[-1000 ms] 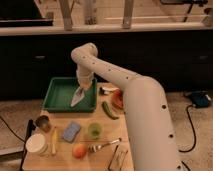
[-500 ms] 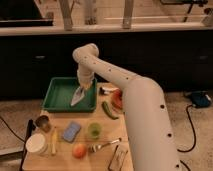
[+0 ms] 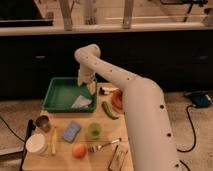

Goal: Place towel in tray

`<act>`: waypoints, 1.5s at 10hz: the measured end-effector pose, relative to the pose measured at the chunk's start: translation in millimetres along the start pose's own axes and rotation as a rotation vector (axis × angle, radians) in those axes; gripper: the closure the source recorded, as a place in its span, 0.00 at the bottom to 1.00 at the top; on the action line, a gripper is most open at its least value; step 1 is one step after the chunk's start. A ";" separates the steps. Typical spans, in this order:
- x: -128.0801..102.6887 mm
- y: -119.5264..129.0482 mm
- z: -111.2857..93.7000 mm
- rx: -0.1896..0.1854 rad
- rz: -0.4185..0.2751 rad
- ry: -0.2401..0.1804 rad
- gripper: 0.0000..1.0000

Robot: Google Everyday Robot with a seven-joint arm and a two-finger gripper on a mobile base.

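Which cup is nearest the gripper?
The green cup, right of the blue sponge. The dark cup and white cup sit farther left. The gripper hangs over the tray's right side.

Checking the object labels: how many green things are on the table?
3: the tray at the back left, a long vegetable off its right corner, a cup in front of that. The arm may hide more. The gripper hangs over the tray's right side, near the towel.

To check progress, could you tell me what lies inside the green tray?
The towel lies in the tray, at its front right corner. The gripper, just above it, hides the floor along the right wall.
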 end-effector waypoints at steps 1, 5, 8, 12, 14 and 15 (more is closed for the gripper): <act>1.0 -0.2 0.7 0.004 0.003 -0.001 0.28; 2.1 2.3 1.5 0.004 0.014 -0.001 0.20; 0.8 1.3 1.8 0.004 0.013 -0.002 0.20; 0.8 1.3 1.8 0.004 0.013 -0.002 0.20; 0.9 1.4 1.7 0.004 0.013 -0.002 0.20; 0.9 1.4 1.8 0.004 0.013 -0.002 0.20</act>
